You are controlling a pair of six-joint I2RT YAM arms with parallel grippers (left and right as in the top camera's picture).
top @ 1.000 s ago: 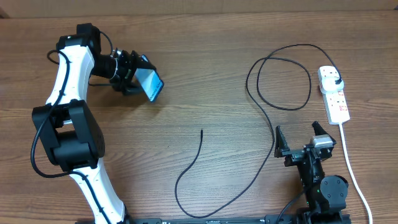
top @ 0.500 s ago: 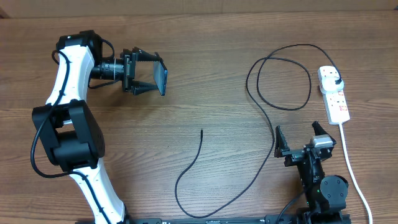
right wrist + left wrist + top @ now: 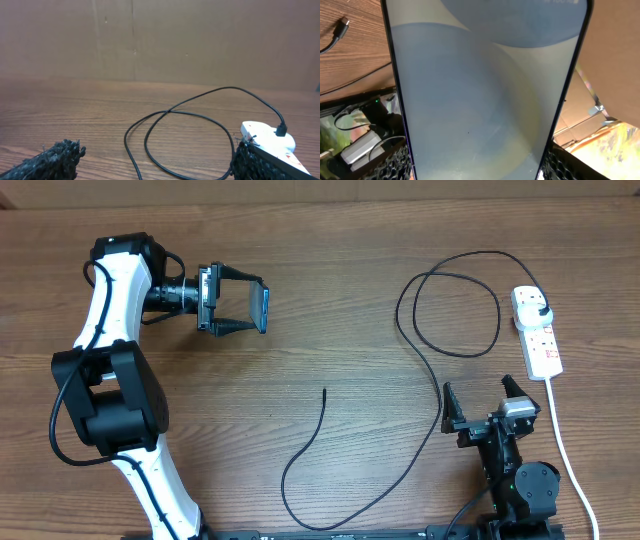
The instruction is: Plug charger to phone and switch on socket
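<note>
Between the fingertips of the left gripper (image 3: pixel 260 306): the phone (image 3: pixel 261 298), clamped across its width and held over the table (image 3: pixel 330 240). Its long axis runs crosswise to the fingers, and the lit blue-grey screen faces the wrist. Open wood lies all round this gripper. Well apart, toward the right arm: the charger (image 3: pixel 324 405), its connector tip (image 3: pixel 342 24) free. Spread wide and empty: the right gripper (image 3: pixel 481 398). Beyond it: the socket (image 3: pixel 538 340), white plug (image 3: pixel 281 131) inserted. Screen lettering is cropped, unreadable.

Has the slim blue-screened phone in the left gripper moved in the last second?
Yes. The phone shifted slightly right, toward the looping black cable, and turned edge-on overhead.
</note>
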